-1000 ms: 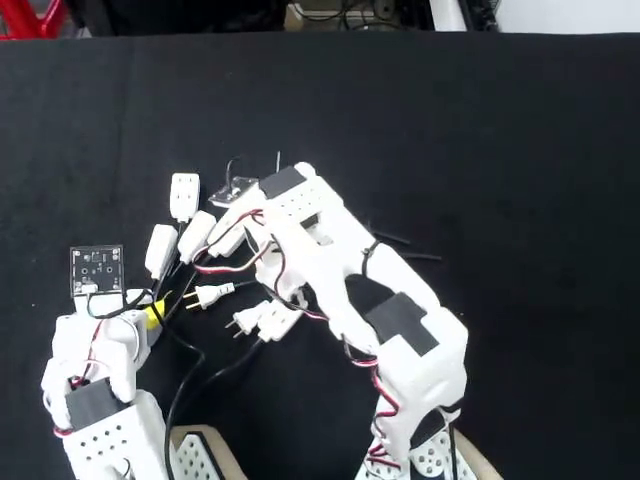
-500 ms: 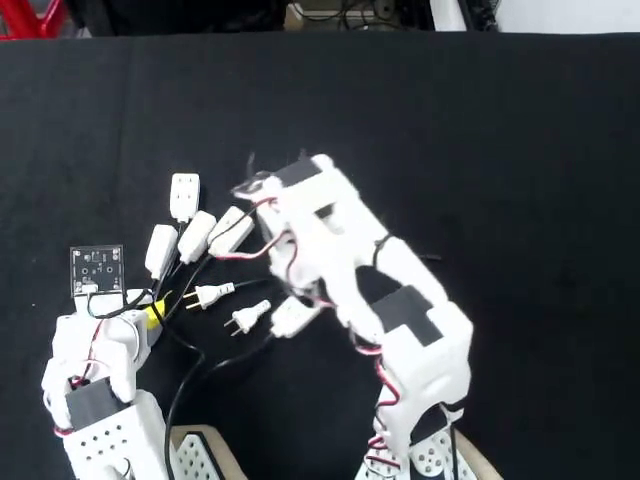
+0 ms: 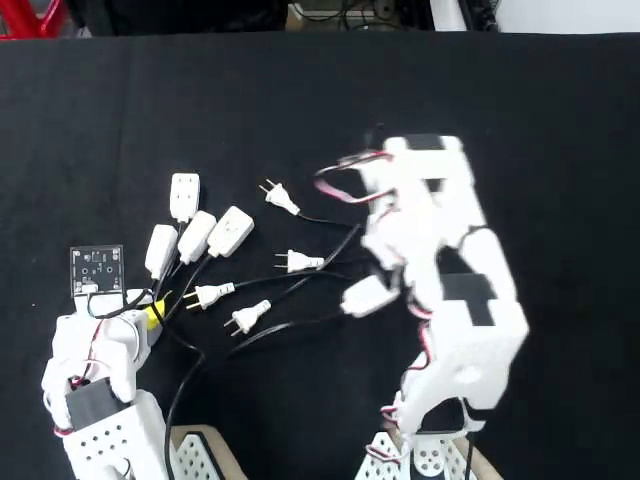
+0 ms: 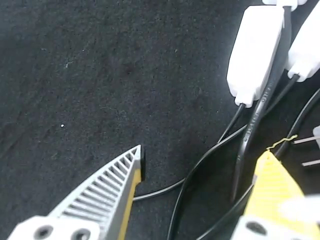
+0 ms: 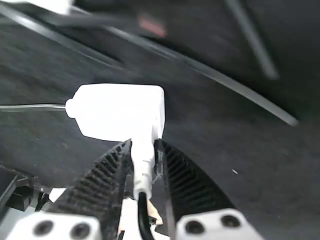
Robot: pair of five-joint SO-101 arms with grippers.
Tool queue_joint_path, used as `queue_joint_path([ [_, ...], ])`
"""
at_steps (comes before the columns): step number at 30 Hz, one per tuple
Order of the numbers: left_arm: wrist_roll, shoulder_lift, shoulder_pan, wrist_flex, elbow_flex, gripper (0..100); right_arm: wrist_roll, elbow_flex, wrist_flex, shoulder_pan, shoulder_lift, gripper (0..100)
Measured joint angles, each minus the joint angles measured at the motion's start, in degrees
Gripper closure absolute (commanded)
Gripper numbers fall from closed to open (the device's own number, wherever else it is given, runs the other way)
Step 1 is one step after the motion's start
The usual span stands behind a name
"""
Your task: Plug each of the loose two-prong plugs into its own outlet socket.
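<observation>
Snagging is risked: a white outlet socket (image 5: 120,112), joined to the plug clenched in the right gripper's (image 5: 144,146) jaws, trails black cable (image 3: 290,330) past loose plugs (image 3: 248,317). The left gripper's (image 4: 202,152) jaws are released over the cables.

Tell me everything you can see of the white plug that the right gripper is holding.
The two-prong plug is small and white, and looks like plastic. It has a narrow body. The right gripper is shut on it, with its ribbed black fingers pressing both sides. A black cord leaves its rear end toward the wrist. Its front end butts against a white outlet socket, a rounded block. The prongs are hidden, so it seems seated.
</observation>
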Motion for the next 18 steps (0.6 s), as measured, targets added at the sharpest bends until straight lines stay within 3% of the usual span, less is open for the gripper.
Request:
queue_joint_path([
  [10, 0.00, 0.00, 0.00, 0.00, 0.00, 65, 16.26, 0.00, -5.27, 27.60, 0.00, 98.7],
  [18, 0.00, 0.00, 0.00, 0.00, 0.00, 65, 24.53, -6.07, -10.99, 44.40, 1.93, 98.7],
])
